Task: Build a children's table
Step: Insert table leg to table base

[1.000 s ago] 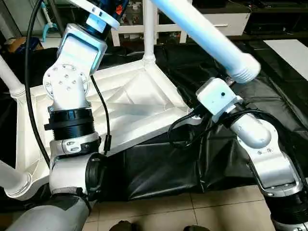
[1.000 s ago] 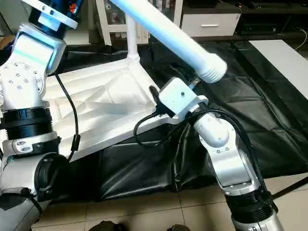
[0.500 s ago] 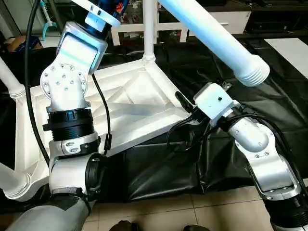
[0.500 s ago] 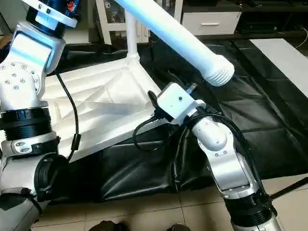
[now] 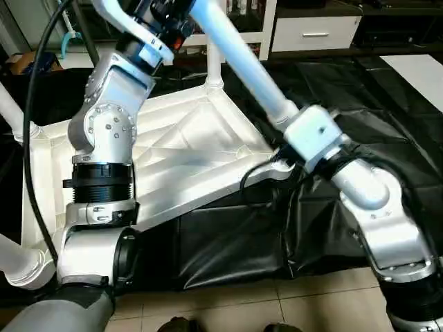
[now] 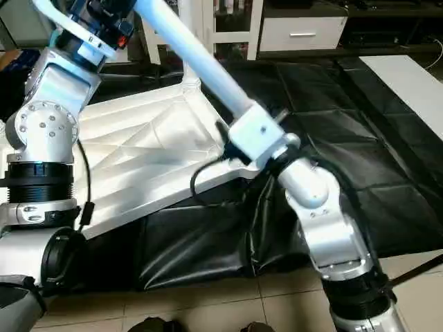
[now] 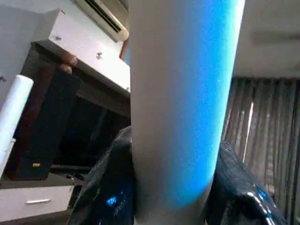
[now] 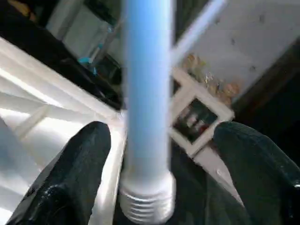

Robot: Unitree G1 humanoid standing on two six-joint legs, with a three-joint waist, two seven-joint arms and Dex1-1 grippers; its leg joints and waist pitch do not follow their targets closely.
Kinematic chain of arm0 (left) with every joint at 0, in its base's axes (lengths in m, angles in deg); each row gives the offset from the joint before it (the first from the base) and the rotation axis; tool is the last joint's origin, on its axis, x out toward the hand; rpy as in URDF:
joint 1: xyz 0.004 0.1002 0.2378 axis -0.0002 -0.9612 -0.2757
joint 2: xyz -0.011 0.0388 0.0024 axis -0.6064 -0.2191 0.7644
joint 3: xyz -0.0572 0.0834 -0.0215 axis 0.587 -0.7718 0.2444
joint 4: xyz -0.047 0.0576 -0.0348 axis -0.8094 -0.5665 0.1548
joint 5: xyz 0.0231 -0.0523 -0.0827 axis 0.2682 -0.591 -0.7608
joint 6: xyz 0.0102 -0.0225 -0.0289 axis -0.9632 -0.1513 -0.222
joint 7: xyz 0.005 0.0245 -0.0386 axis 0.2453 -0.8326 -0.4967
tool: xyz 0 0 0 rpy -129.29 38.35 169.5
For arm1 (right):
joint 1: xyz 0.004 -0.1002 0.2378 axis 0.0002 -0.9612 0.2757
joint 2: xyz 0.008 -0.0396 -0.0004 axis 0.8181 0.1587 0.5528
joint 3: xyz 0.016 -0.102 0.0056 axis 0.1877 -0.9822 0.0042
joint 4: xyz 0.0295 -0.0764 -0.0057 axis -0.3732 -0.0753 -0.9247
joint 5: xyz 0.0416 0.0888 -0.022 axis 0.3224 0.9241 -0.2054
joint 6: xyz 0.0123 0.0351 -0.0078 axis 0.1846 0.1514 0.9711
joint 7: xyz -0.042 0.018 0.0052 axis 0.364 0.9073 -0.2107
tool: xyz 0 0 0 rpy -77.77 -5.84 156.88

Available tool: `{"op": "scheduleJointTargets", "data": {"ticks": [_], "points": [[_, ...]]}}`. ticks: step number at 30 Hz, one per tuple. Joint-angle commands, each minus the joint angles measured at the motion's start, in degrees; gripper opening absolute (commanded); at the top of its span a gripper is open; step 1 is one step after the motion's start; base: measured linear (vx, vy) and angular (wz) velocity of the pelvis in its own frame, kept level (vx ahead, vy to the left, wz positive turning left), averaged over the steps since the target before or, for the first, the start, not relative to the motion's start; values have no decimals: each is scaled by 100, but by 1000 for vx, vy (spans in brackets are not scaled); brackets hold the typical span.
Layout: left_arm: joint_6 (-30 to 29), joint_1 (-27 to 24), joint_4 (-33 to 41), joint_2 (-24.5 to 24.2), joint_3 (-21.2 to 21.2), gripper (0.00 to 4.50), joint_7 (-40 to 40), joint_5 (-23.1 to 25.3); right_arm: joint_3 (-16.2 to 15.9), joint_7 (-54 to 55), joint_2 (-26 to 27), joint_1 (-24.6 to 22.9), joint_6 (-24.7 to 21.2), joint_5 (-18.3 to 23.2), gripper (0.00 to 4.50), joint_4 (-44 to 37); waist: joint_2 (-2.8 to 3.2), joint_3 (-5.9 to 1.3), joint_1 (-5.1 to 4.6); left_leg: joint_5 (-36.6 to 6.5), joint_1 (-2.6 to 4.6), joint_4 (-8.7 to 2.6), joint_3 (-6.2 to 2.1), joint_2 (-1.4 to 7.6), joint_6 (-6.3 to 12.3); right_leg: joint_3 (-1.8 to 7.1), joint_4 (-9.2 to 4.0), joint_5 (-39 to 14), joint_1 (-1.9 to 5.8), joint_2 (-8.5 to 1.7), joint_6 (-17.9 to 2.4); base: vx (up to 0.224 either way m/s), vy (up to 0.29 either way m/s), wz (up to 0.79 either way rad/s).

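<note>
**Fourth leg in hand, threaded end coming down toward the near corner**

My left gripper (image 7: 173,187) is closed partway around the loose leg (image 5: 242,66), its dark fingers (image 7: 105,187) pressed to either side of the tube high up, near the far end. The leg slants down across the upturned table top (image 5: 187,152), which lies ribs-up on the black sheet (image 5: 360,90) over the work table. My right gripper (image 8: 161,173) stands wide, one finger (image 8: 77,173) on each side of the leg's threaded end (image 8: 147,206), apart from it rather than clamped, so it guides and holds nothing. That end hangs close to the corner socket (image 5: 280,164) nearest my right wrist; whether the thread has met the socket I can't tell, since my own wrist covers the spot.

Other legs already stand upright in their corners: the far one (image 5: 214,41), and two at my left (image 5: 14,114).

The leg looks like a hollow plastic tube: light, stiff and smooth, so I judge it will slip or spin in a loose grip, and held far from the thread its tip will swing easily. A hold lower down, nearer the thread but clear of it, should steady the aim. The top seems light too and may slide on the glossy sheet if I push sideways, so I'd press straight down the socket's axis while turning
</note>
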Motion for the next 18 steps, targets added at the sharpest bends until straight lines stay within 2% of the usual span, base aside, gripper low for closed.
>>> {"op": "scheduleJointTargets", "data": {"ticks": [1,5,9,12,18], "points": [[44,-32,57,-28,-86,154,-166,24,113,-114,-34,-4,-359,31,393,-4,21,-511,-24,-619,273,-439,-265,446,146,168,-215,65,242,-195,-1394,0,0,0],[-104,-161,279,-39,-283,154,-554,-62,106,-470,-190,7,-404,336,393,129,16,-536,-11,-586,273,-413,-259,440,134,170,-196,162,253,-213,-1425,0,0,0],[-103,-196,305,-57,-362,154,-683,-51,125,-579,-221,32,-463,424,393,113,1,-536,-6,-563,250,-394,-260,442,202,175,-187,126,268,-226,-1444,0,0,0],[-220,-272,446,-109,-462,154,-985,-133,251,-956,-196,114,-921,862,393,29,-1,-527,-6,-738,255,-401,-265,448,197,177,-205,-132,275,-228,-1461,0,0,0],[-249,-269,466,-192,-569,154,-1217,-75,336,-1276,-311,128,-1285,1146,393,-51,0,-514,-2,-1045,272,-410,-266,449,6,184,-226,-560,237,-219,-1377,0,0,0]]}}
